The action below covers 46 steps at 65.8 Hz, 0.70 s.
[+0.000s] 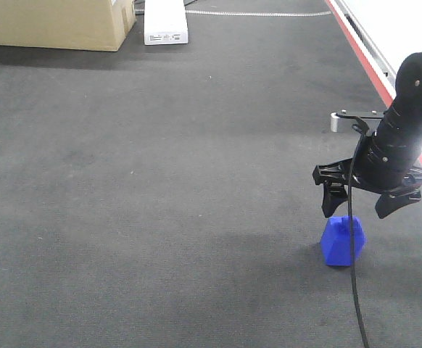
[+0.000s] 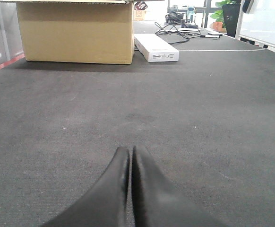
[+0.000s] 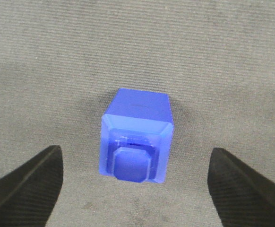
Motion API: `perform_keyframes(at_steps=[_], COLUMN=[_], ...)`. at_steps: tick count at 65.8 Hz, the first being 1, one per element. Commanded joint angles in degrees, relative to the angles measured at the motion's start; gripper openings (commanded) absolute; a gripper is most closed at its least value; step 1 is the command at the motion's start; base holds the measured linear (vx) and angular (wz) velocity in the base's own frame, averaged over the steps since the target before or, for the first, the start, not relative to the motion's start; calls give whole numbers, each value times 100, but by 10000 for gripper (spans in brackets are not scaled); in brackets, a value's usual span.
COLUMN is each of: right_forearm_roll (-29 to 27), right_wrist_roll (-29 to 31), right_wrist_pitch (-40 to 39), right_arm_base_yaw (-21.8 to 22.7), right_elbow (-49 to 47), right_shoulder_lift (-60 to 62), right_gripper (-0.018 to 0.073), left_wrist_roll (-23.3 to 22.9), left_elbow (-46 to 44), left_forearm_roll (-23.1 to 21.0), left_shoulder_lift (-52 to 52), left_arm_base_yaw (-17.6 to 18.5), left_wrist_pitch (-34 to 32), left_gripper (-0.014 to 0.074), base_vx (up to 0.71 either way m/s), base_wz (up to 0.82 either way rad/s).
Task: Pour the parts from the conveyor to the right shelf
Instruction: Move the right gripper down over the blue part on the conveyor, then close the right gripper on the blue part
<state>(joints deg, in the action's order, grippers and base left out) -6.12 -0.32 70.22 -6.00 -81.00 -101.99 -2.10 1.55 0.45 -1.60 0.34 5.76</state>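
Right jaws stand wide apart, released, gripping nothing, poised just above the blue block point(image 3: 135, 137), neither tip touching it. Left jaws are clenched together, empty, well above the conveyor point(image 1: 160, 181). Front view: cardboard box point(image 1: 51, 25) and white case point(image 1: 165, 22) at 11 o'clock, well apart from the block on the felt at 4 o'clock; a black cable point(image 1: 356, 290) crosses it.

My right gripper point(image 1: 356, 210): matte black all over, angular moulded plastic. It has two short tapering fingers point(image 3: 26, 189) with a fine woven, carbon-like grain up close. Wrist point(image 1: 396, 138) above it is ribbed and cylindrical, capped by a rounded black joint housing point(image 1: 421, 76). One thin black cable point(image 1: 354, 275) hangs down the front. Left gripper point(image 2: 130, 189): black, smooth, curved to narrow tips, faint sheen.
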Motion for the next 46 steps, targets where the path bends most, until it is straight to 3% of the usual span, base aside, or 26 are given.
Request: perform_keyframes(at_steps=[1,46], right_forearm_roll=[14,-98], right_wrist_roll=[68,150], right_wrist_pitch=[213,-33], right_arm_base_yaw=[-7,-7], right_elbow=[-167,-167], right_shoulder_lift=[169,-490], right_gripper=[594,594], left_wrist_roll=[-49,-49], left_elbow=[-112,-112], left_forearm_roll=[-45,-45], left_shoulder_lift=[-101,-101], left_arm_base_yaw=[-19,-19], left_wrist_pitch=[-449,-449], left_gripper=[-6,-6], base_vx=[0,0], base_wz=[0,0])
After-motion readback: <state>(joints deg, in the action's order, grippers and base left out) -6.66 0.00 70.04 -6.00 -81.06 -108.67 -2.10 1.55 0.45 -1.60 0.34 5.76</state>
